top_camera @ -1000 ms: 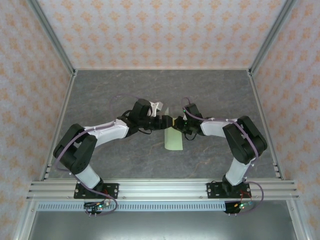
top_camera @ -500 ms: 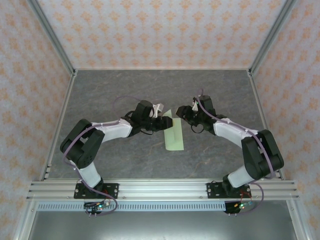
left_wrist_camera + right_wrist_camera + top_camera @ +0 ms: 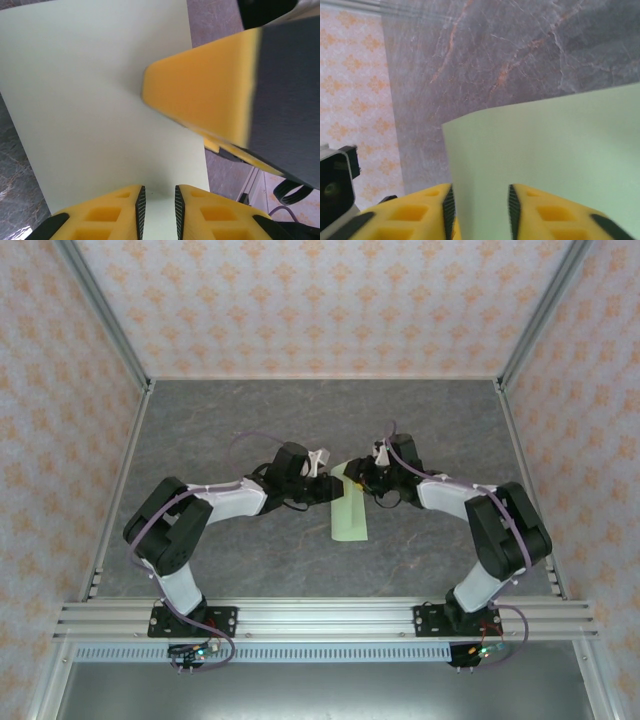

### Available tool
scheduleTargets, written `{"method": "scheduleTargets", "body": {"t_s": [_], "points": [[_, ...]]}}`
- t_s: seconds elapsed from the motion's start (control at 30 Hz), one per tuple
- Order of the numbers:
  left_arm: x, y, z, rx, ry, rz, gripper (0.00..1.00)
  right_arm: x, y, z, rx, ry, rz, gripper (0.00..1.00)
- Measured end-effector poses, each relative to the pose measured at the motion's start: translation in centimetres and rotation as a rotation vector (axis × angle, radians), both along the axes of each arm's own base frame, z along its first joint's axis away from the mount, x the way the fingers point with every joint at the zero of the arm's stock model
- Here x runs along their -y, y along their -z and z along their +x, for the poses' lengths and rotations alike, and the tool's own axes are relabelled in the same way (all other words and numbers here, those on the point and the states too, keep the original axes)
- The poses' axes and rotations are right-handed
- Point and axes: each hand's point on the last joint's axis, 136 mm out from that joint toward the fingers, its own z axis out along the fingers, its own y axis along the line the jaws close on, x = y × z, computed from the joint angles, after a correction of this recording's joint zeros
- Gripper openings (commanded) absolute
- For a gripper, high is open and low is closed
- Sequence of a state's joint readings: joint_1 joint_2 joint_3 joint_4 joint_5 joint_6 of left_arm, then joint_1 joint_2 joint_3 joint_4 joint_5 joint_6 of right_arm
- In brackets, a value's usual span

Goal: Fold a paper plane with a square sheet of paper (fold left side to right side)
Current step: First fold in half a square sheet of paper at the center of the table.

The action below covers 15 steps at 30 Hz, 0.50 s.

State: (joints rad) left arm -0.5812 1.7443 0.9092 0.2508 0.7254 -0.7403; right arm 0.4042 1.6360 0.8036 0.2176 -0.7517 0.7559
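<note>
Two pairs of parted jaws straddle plain pale-green paper (image 3: pixel 348 518).

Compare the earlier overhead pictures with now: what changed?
The right tool, which had drawn back half a second ago, is again at the far end of the square sheet of paper, jaws astride its edge. The left tool stayed there. The paper's near end lies where it was.

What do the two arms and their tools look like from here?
The left arm and right arm share white links, bulky black joints and a thin purple cable looped alongside. The left tool and right tool each have two blocky yellow fingers with moulded recesses and black ribbed pads on their inner faces.
</note>
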Motion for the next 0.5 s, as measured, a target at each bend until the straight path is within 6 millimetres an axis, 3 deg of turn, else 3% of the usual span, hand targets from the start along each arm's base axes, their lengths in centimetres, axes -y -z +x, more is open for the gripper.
{"method": "scheduleTargets", "body": {"t_s": [0.13, 0.33, 0.5], "points": [[-0.1, 0.1, 0.0, 0.002, 0.0, 0.006, 0.33, 0.1, 0.3, 0.0, 0.01, -0.005, -0.021, 0.1], [-1.3, -0.4, -0.1, 0.02, -0.033, 0.067, 0.55, 1.4, 1.9, -0.4, -0.002, -0.008, -0.136, 0.1], [-2.8, -0.7, 0.0, 0.037, -0.083, 0.14, 0.64, 1.9, 2.2, 0.7, 0.023, -0.023, -0.223, 0.1]]}}
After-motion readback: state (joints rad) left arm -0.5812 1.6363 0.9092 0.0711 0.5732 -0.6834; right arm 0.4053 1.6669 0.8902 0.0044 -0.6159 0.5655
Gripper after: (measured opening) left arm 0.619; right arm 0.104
